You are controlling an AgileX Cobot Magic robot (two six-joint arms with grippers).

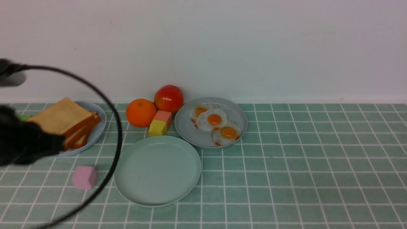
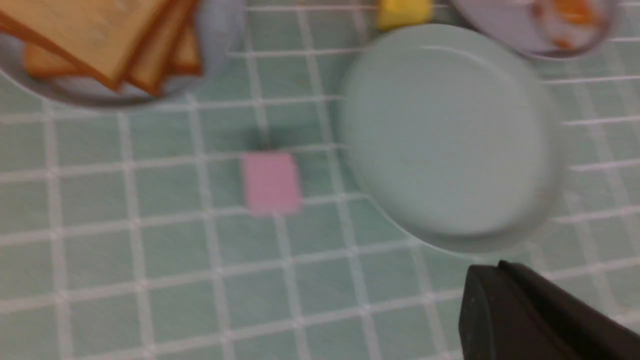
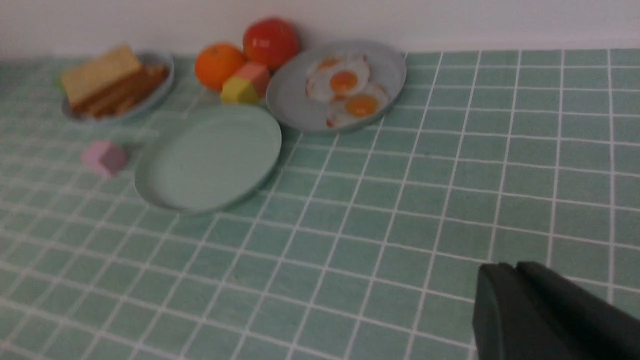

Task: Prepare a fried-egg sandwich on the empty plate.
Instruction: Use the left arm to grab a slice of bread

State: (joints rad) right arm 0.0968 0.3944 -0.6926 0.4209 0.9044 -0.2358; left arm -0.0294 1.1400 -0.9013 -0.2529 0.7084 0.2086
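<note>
The mint-green plate [image 1: 158, 171] lies flat and bare toward the front edge of the bench, left of its middle; being round, it has no long axis. Behind it and nearer the left edge, the toast slices [image 1: 62, 116] sit stacked on a bluish-white plate [image 1: 99, 127]. The top slice is tilted with one corner toward the back edge, and the lower slices fan out toward the right. Three fried eggs [image 1: 214, 120] overlap on a grey plate [image 1: 190, 127] close to the back edge, in a row running from back-left to front-right. The left pincer [image 1: 22, 140] is a dark blur at the left edge, overlapping the front-left of the toast plate, with the mint-green plate off to its right and apart from it. The left wrist view shows only one dark finger [image 2: 525, 315], near that plate's rim without touching it. The pincer is pressed together. The right pincer [image 3: 540, 310] likewise shows one dark finger over bare tiles, well apart from everything, and it is nearly closed. A pink cube [image 1: 84, 177] rests just left of the mint-green plate.
</note>
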